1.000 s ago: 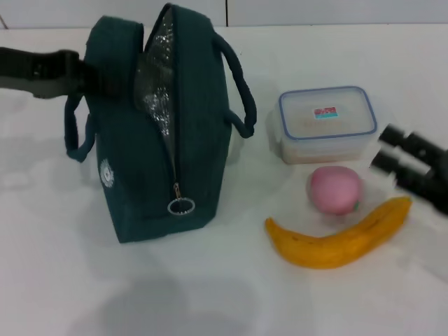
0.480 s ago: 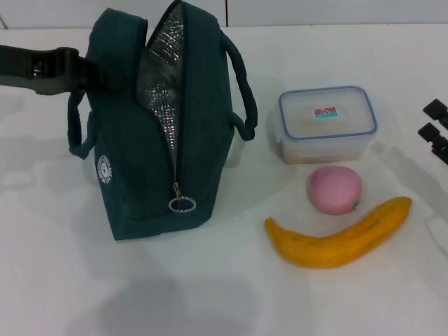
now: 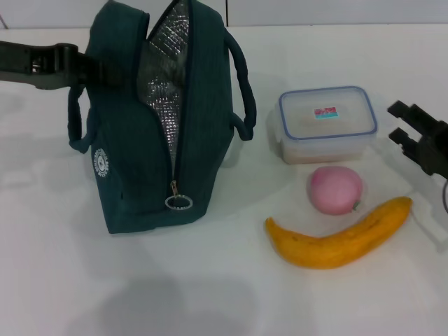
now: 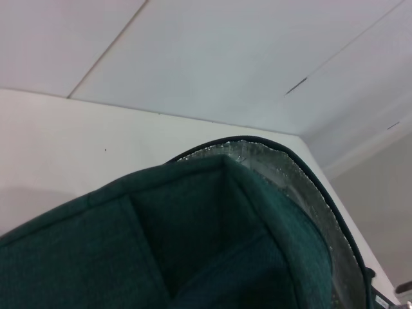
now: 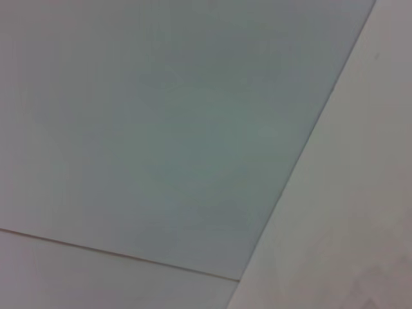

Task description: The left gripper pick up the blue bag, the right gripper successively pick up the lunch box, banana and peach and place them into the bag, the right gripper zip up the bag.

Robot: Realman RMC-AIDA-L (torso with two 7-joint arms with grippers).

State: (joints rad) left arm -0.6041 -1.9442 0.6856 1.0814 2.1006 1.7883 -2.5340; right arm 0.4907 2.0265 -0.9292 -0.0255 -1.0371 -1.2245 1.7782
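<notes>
Teal cloth covers the blue bag [image 3: 157, 133], which stands upright on the left part of the white table [image 3: 210, 294]. Its top is unzipped and gapes open, so the shiny silver lining [image 3: 166, 84] shows inside. A ring zipper pull [image 3: 179, 203] hangs low on the near end of the bag. A small round white logo [image 3: 101, 162] sits on the bag's left side. One padded handle loops out on the right side and another hangs on the left side.

The left gripper [image 3: 84, 66] reaches in from the left edge and meets the top left part of the bag, next to the left handle. Its fingers are hidden against the cloth, so I cannot tell if they are open or closed. The left wrist view shows the teal cloth and the silver rim of the bag [image 4: 212, 232] very close up.

The lunch box [image 3: 326, 124] sits to the right of the bag, with its blue-rimmed lid on and a small label on top. The peach [image 3: 336, 190] lies just in front of the lunch box, on the near side. The banana [image 3: 339, 236] lies nearer still, just beside the peach, curving up at both ends.

The right gripper [image 3: 400, 120] is at the right edge, close to the right of the lunch box but not touching it. Its two black fingers are spread apart and hold nothing.
</notes>
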